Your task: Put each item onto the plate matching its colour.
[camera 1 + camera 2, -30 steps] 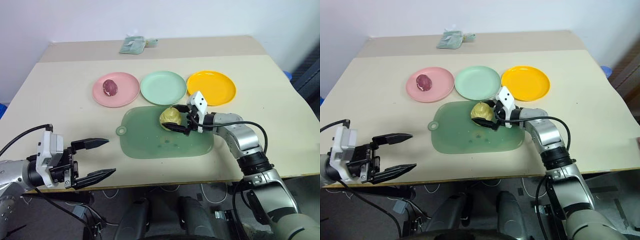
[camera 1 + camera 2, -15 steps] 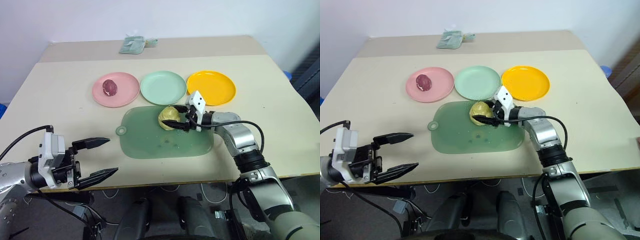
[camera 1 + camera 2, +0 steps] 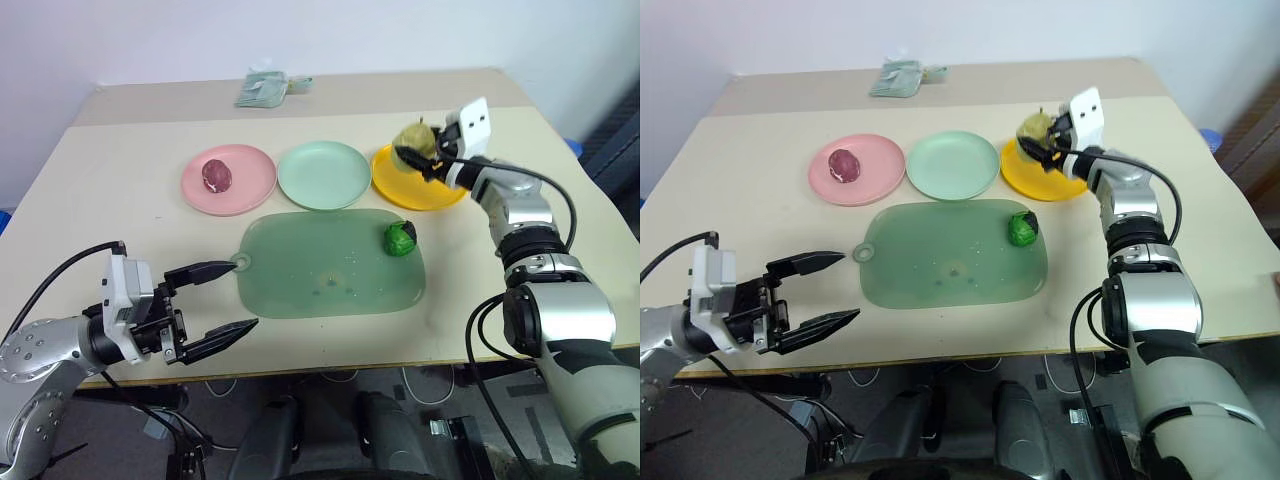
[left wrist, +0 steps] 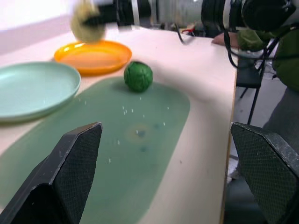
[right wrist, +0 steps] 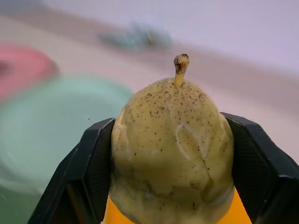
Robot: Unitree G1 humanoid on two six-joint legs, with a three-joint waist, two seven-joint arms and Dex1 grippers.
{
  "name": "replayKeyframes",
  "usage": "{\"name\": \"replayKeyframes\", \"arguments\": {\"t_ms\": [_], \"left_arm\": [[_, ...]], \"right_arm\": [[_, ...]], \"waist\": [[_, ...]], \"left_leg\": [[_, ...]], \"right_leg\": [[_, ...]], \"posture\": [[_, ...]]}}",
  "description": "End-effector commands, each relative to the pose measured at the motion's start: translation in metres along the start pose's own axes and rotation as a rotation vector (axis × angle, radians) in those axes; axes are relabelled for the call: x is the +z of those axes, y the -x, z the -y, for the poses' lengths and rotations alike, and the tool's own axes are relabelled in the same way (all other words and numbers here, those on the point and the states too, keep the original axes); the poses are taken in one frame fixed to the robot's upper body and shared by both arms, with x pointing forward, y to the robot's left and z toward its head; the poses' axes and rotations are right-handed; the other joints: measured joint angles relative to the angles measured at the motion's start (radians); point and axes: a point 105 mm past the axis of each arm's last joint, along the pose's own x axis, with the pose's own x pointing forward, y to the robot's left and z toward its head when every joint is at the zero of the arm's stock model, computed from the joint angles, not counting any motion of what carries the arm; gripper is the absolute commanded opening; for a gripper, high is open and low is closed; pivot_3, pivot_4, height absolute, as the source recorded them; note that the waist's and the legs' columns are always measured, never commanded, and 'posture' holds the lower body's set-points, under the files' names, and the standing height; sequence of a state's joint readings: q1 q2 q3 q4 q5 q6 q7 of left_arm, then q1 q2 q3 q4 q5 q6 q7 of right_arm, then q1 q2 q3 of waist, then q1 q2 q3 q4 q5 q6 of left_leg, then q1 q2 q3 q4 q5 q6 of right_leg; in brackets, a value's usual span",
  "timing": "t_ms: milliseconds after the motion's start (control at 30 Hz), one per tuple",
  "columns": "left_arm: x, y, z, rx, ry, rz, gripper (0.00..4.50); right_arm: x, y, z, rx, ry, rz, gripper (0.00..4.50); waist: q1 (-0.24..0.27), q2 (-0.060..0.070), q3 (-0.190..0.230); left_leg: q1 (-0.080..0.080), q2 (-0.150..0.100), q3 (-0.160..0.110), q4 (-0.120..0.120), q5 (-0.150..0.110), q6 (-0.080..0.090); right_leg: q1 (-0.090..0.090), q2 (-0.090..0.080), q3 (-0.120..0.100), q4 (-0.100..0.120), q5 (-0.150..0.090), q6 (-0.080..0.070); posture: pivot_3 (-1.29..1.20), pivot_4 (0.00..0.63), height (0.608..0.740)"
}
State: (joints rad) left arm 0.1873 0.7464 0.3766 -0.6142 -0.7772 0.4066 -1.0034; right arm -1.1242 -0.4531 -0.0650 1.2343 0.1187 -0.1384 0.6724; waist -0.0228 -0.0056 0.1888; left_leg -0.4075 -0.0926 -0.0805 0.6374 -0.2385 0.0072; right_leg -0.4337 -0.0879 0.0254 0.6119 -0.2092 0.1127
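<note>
The right gripper (image 3: 412, 152) was found above the yellow-orange plate (image 3: 440, 193), its jaws clamped on either side of the pale yellow pear (image 5: 172, 158), which sat upright between them with its stem up and clear of the plate surface. The left gripper (image 3: 222, 298) hung near the front edge of the counter (image 3: 120, 210), in front of the near left corner of the translucent green mat (image 3: 320, 265), its jaws spread wide and holding nothing.

The dark red-purple item (image 3: 216, 175) lay on the pink plate (image 3: 250, 185). The mint green plate (image 3: 325, 175), between the pink and yellow-orange plates, carried nothing. The small lumpy green item (image 3: 400, 238) rested on the mat near its far right corner, just in front of the yellow-orange plate and apart from all three plates. A pale green wad of cloth (image 3: 262, 89) lay at the far side of the counter, well behind the plates.
</note>
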Motion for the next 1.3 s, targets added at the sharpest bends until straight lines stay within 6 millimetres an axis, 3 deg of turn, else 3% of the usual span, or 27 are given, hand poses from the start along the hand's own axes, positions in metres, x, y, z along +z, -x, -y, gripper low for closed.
{"name": "replayKeyframes", "arguments": {"t_ms": [33,400,467,533,700,833,967,1100,1300], "left_arm": [[0.012,-0.005,0.004,-0.008,-0.023,0.034,4.5],[0.019,-0.015,0.001,0.051,0.011,0.079,4.5],[0.019,-0.018,-0.001,0.059,0.011,0.081,4.5],[0.02,-0.02,-0.001,0.07,0.013,0.087,4.5],[0.02,-0.025,-0.002,0.085,0.015,0.088,4.5],[0.018,-0.027,0.001,0.075,0.023,0.089,4.5],[0.013,-0.024,0.002,0.049,0.038,0.08,4.5],[0.006,-0.019,0.001,0.017,0.047,0.069,4.5],[-0.004,-0.016,-0.003,-0.031,0.036,0.039,4.5]], "right_arm": [[0.023,-0.006,0.007,-0.073,0.038,0.063,2.83],[0.009,-0.012,0.002,-0.126,0.001,0.027,2.83],[0.006,-0.012,0.001,-0.126,-0.004,0.017,3.87],[0.003,-0.012,0.0,-0.123,-0.014,0.01,4.43],[0.001,-0.01,0.002,-0.136,0.004,0.012,4.43],[0.014,-0.005,0.007,-0.115,0.028,0.071,4.43],[0.036,0.006,0.011,-0.034,0.057,0.171,4.43],[0.044,0.023,0.003,0.067,0.069,0.237,4.43],[0.04,0.07,-0.032,0.168,0.041,0.222,4.43]], "waist": [[-0.004,0.0,0.0],[-0.018,0.0,0.0],[-0.019,0.0,0.0],[-0.02,0.0,0.0],[-0.02,0.0,0.0],[-0.019,0.0,0.0],[-0.02,0.0,0.0],[-0.017,0.0,0.0],[0.002,0.0,0.0]], "left_leg": [[0.0,0.0,0.0,-0.001,0.001,-0.001],[0.001,0.001,-0.001,-0.006,0.003,-0.004],[0.001,0.001,-0.001,-0.005,0.003,-0.004],[0.001,0.001,-0.001,-0.005,0.003,-0.004],[0.001,0.001,-0.001,-0.006,0.003,-0.004],[0.001,0.001,-0.001,-0.005,0.003,-0.004],[0.001,0.001,-0.001,-0.005,0.003,-0.004],[0.001,0.001,-0.001,-0.006,0.003,-0.004],[0.001,0.001,-0.001,-0.005,0.003,-0.004]], "right_leg": [[-0.001,0.0,0.001,0.0,0.0,0.0],[-0.002,0.002,0.0,0.001,0.001,0.0],[-0.002,0.002,0.0,0.001,0.001,0.0],[-0.002,0.002,0.0,0.001,0.001,0.0],[-0.002,0.002,0.0,0.002,0.001,0.0],[-0.002,0.002,0.0,0.002,0.001,0.0],[-0.002,0.002,0.0,0.002,0.001,0.0],[-0.002,0.003,0.0,0.001,0.001,0.0],[-0.002,0.002,0.0,0.003,0.001,0.0]], "posture": [[0.0,0.15,0.74],[0.0,0.15,0.74],[0.0,0.15,0.74],[0.0,0.15,0.74],[0.0,0.15,0.74],[0.0,0.15,0.74],[0.0,0.15,0.74],[0.0,0.15,0.74],[0.0,0.15,0.74]]}}
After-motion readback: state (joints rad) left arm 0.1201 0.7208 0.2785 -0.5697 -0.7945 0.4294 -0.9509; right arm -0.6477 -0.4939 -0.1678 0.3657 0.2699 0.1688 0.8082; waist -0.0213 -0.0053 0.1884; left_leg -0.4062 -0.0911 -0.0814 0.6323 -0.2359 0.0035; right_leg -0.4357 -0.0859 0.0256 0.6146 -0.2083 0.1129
